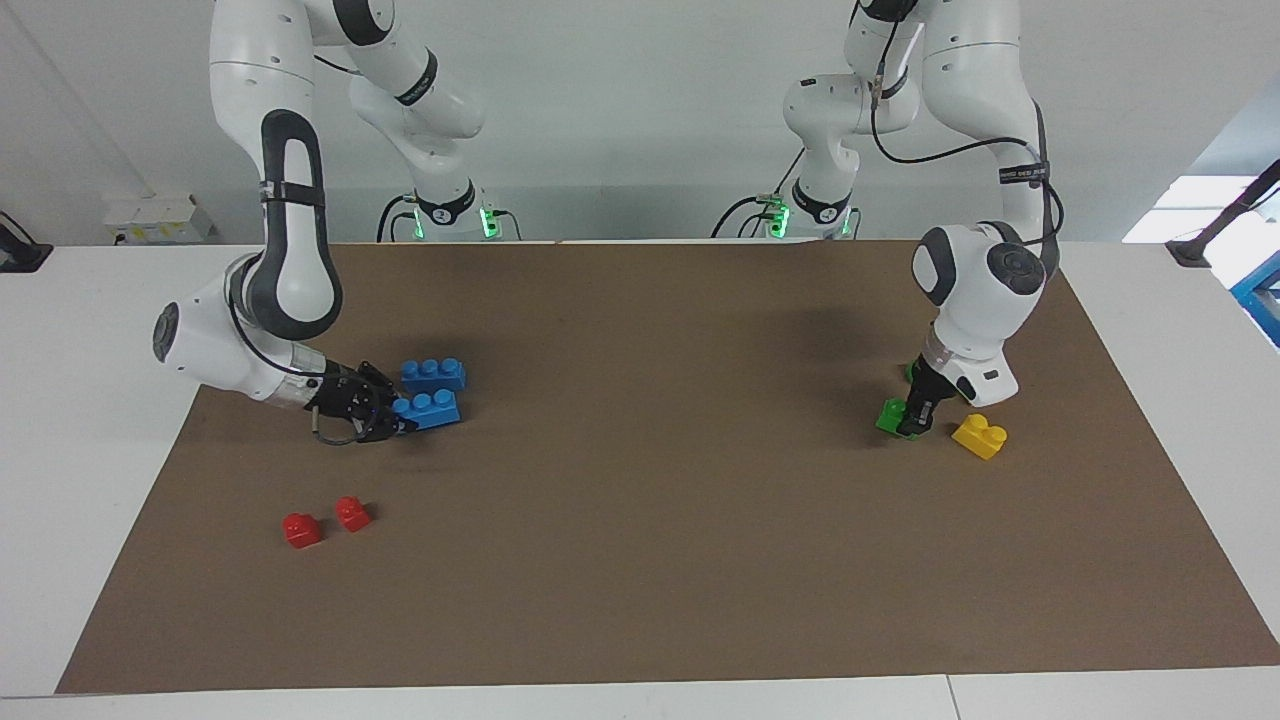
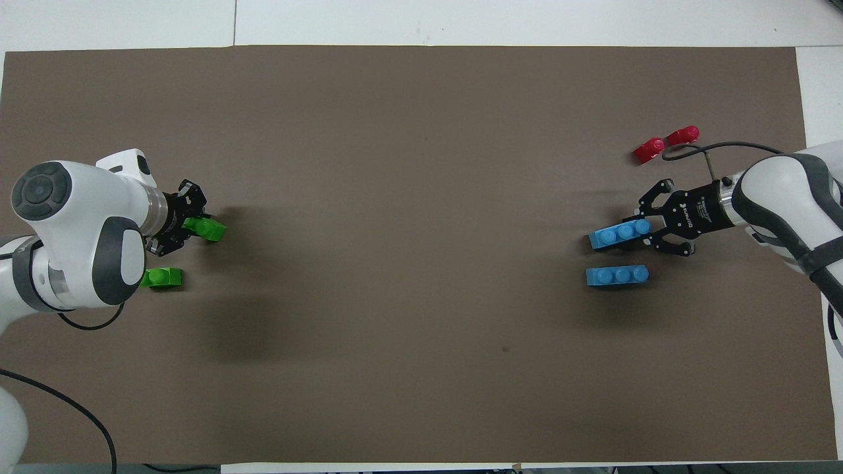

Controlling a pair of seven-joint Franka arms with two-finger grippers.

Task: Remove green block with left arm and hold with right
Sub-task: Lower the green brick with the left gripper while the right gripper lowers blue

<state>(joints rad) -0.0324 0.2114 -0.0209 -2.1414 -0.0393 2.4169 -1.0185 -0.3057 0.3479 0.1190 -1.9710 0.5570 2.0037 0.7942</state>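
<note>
The green block [image 1: 889, 413] is a small two-stud brick on the brown mat [image 1: 640, 560] at the left arm's end. My left gripper [image 1: 908, 425] is down at it, shut on the green block, which looks tilted in the overhead view [image 2: 212, 230] between the left gripper's [image 2: 196, 227] fingers. A second like green brick [image 2: 163, 278] lies nearer to the robots, mostly hidden by the arm in the facing view. My right gripper [image 1: 400, 415] is at the right arm's end, shut on one end of a blue three-stud brick [image 1: 432, 409]; both show in the overhead view, gripper [image 2: 649, 228] and brick [image 2: 616, 235].
A yellow brick [image 1: 980, 435] lies beside the green block, toward the table's end. A second blue brick [image 1: 433, 374] lies just nearer to the robots than the held one. Two small red bricks [image 1: 302, 529] [image 1: 352, 513] lie farther from the robots.
</note>
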